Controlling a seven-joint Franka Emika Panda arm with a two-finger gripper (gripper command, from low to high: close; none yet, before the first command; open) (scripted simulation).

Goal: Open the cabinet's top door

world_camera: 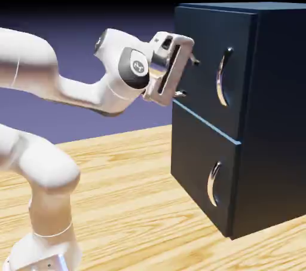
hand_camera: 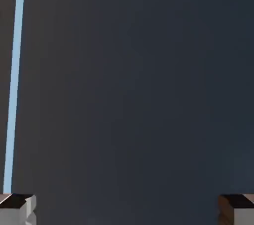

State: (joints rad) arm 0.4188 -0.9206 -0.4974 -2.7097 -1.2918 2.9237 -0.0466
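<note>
We see tall dark navy box-shaped cabinet [world_camera: 263, 114] standing on light wooden worktop [world_camera: 131, 204], at exterior view's right. Larger flat navy top door [world_camera: 206, 66] sits above shorter navy lower door [world_camera: 203, 168]; each carries curved silver handle, upper handle [world_camera: 223, 77] directly above lower handle [world_camera: 213, 183]. White robot arm [world_camera: 54, 84] reaches in from left. Its white two-finger gripper [world_camera: 186, 76] sits just before top door, left of upper handle, jaws spread one above other. In hand view, door panel [hand_camera: 139, 95] fills frame, fingertips [hand_camera: 17, 208] at bottom corners.
</note>
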